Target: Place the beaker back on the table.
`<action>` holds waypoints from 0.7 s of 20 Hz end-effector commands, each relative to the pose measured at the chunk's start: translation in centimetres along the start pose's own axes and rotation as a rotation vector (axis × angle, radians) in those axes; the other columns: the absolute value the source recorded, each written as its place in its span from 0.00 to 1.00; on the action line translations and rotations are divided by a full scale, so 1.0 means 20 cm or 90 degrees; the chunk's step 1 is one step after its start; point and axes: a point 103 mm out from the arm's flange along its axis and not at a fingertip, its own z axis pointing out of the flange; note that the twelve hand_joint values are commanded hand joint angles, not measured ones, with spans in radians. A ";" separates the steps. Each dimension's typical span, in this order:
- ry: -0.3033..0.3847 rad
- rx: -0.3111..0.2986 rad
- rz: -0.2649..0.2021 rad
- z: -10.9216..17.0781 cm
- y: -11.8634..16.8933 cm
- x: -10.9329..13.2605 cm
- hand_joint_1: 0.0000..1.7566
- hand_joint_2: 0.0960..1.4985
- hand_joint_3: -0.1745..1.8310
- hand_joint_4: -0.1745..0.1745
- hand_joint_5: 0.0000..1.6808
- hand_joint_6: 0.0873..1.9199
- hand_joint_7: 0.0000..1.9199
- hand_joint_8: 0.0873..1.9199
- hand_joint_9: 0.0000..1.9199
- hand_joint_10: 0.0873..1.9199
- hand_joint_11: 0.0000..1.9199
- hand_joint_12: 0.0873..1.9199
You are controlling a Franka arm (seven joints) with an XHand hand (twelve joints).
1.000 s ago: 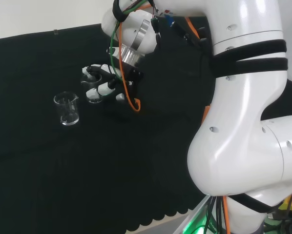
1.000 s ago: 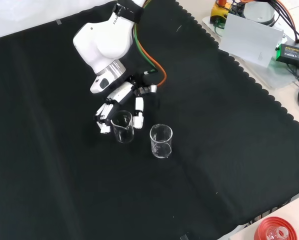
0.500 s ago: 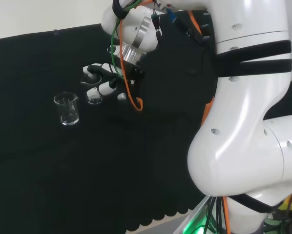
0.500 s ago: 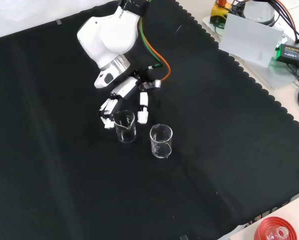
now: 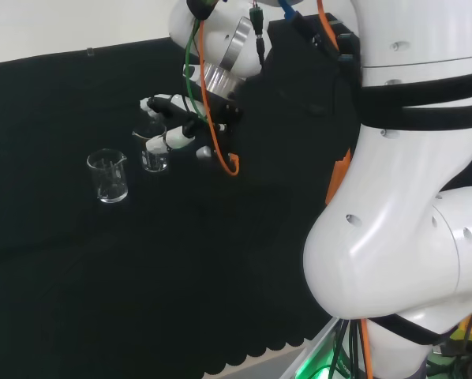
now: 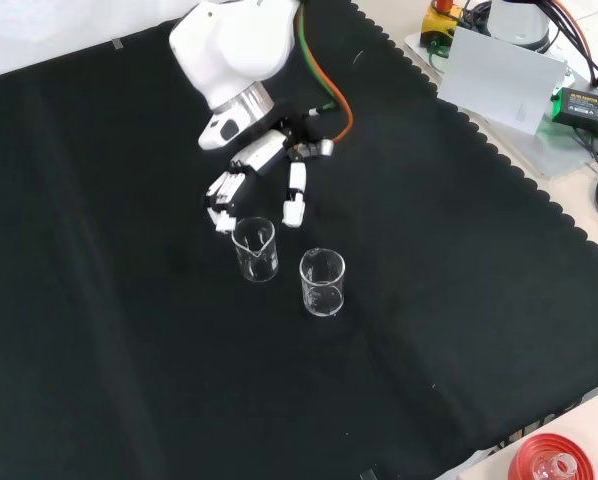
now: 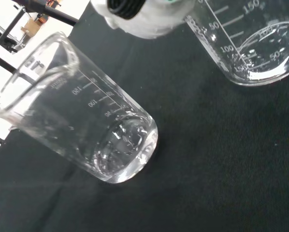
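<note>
Two clear glass beakers stand upright on the black cloth. The nearer beaker (image 6: 255, 248) (image 5: 153, 155) sits just below my hand's fingertips in the front view. The second beaker (image 6: 322, 282) (image 5: 108, 175) stands apart from it, to its lower right in the front view and to its left in the head view. My hand (image 6: 261, 176) (image 5: 175, 125) hovers beside the nearer beaker with its fingers (image 6: 294, 198) bent and spread, holding nothing. Both beakers show close in the wrist view, one (image 7: 81, 130) large, the other (image 7: 251, 43) at the edge, under a blurred white part of the hand (image 7: 144, 17).
The arm's white links (image 5: 394, 197) fill the head view's right. In the front view, a grey box and cables (image 6: 509, 75) lie past the cloth's scalloped edge at top right. A red ribbed ring (image 6: 549, 462) sits at bottom right.
The fingers have come away from the nearer beaker and the hand has drawn back from it, up the front view. That beaker stays standing on the cloth; the other has not moved.
</note>
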 end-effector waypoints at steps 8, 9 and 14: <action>-0.042 -0.075 0.024 -0.28 -0.32 0.08 0.60 0.56 0.00 0.16 0.14 0.00 0.06 0.35 0.11 0.40 0.00 0.59; -0.044 -0.076 0.024 -0.29 -0.34 0.09 0.60 0.56 0.00 0.16 0.14 0.00 0.06 0.35 0.11 0.40 0.00 0.59; -0.059 -0.078 0.030 -0.29 -0.40 0.15 0.60 0.56 0.00 0.16 0.14 0.00 0.06 0.35 0.11 0.40 0.00 0.59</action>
